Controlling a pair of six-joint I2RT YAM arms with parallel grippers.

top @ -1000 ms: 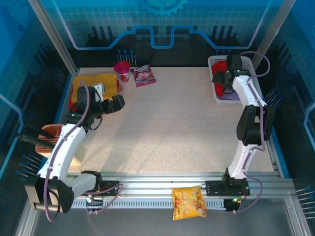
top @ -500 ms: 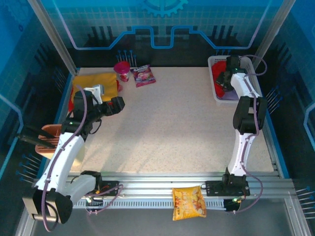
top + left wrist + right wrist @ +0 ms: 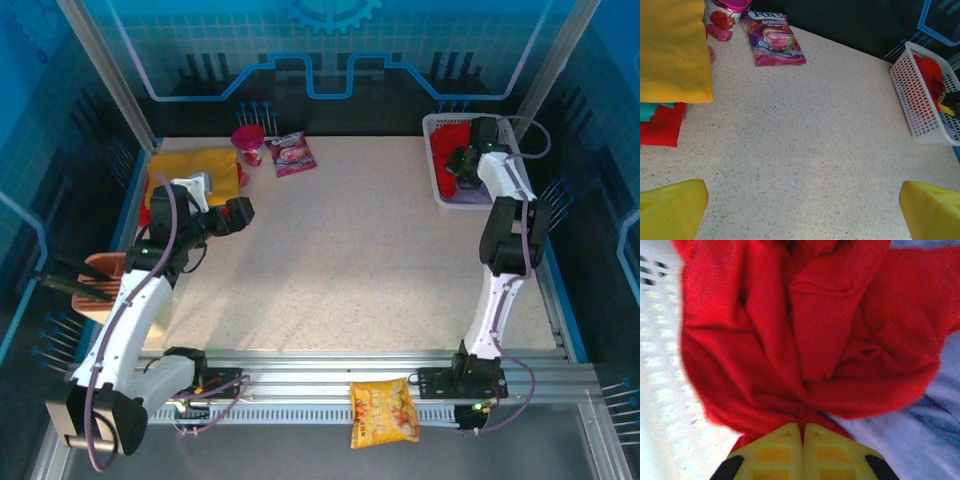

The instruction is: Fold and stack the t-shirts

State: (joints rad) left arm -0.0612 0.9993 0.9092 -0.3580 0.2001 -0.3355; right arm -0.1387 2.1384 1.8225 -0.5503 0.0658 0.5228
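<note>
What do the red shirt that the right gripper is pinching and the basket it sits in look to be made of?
Red t-shirt: soft matte cloth, probably a cotton-type knit. It bunches into deep rounded folds with no shine where the right gripper pinches it. Basket: rigid white plastic, likely moulded, going by its even lattice holes, stiff straight walls and faint sheen.

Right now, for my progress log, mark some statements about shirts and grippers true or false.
The right gripper is shut on the crumpled bright red cloth t-shirt in the white plastic lattice basket. True.
The folded mustard yellow cloth t-shirt lies on the folded teal t-shirt. True.
The left gripper holds the yellow shirt. False: it is open, holding nothing.
The pink foil sweets bag lies in the basket. False: it lies on the speckled table.
</note>
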